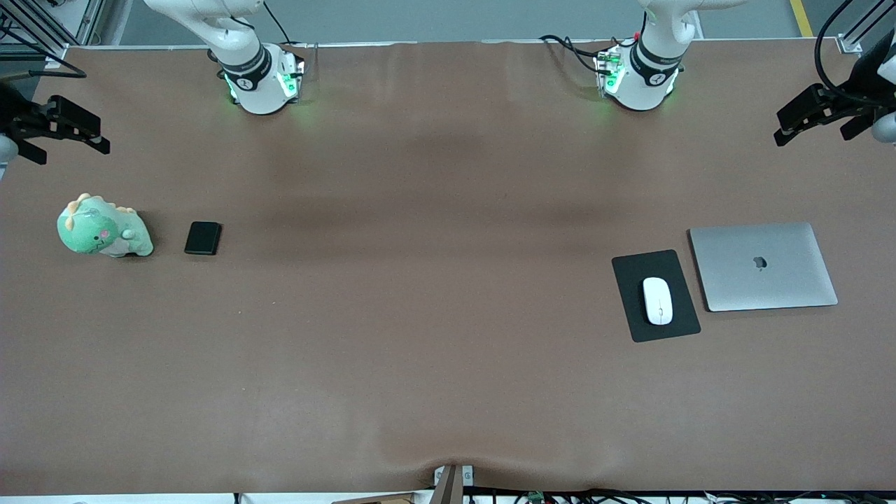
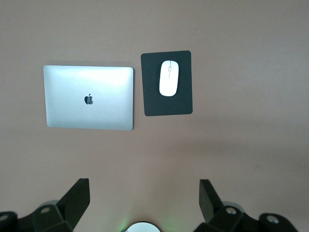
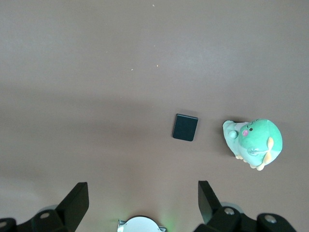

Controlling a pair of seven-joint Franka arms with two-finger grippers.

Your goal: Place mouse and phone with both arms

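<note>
The white mouse (image 1: pixel 657 301) lies on a black pad (image 1: pixel 633 273) toward the left arm's end of the table; it also shows in the left wrist view (image 2: pixel 169 78). The black phone (image 1: pixel 203 238) lies flat on the table toward the right arm's end, beside a green plush dinosaur; it also shows in the right wrist view (image 3: pixel 185 127). My left gripper (image 1: pixel 812 129) hangs open and empty high over the table's left-arm end (image 2: pixel 144 193). My right gripper (image 1: pixel 70 147) hangs open and empty high over the right-arm end (image 3: pixel 143 193).
A closed silver laptop (image 1: pixel 763 266) lies beside the pad, closer to the table's left-arm end. The green plush dinosaur (image 1: pixel 103 227) sits beside the phone, closer to the right-arm end. The brown table cover (image 1: pixel 434 315) spans the middle.
</note>
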